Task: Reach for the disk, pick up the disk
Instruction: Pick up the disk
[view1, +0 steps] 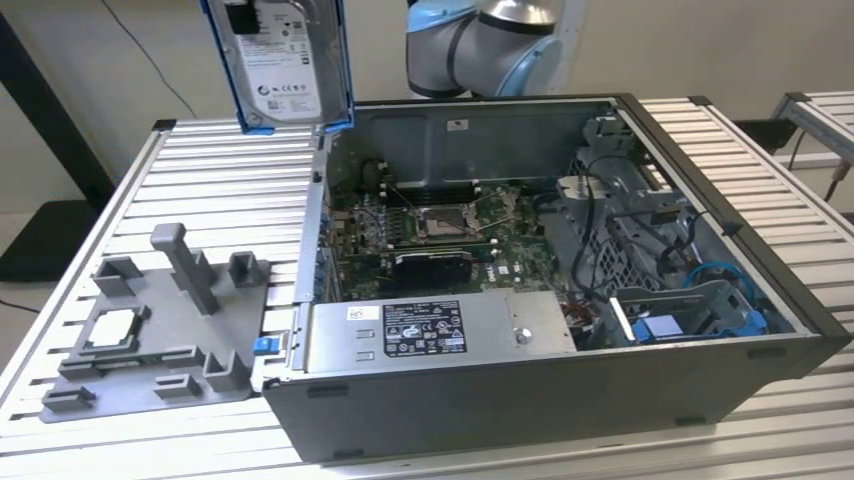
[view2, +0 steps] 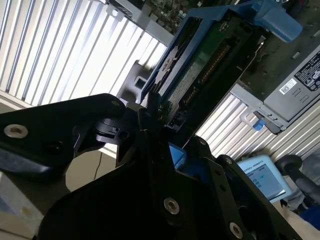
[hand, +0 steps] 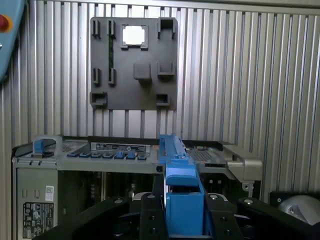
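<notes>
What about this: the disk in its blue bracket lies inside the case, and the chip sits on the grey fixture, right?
No: the exterior view shows the disk held up above the case, not inside it. The chip does sit on the grey fixture.

The brand name Seagate on the disk is legible.
</notes>
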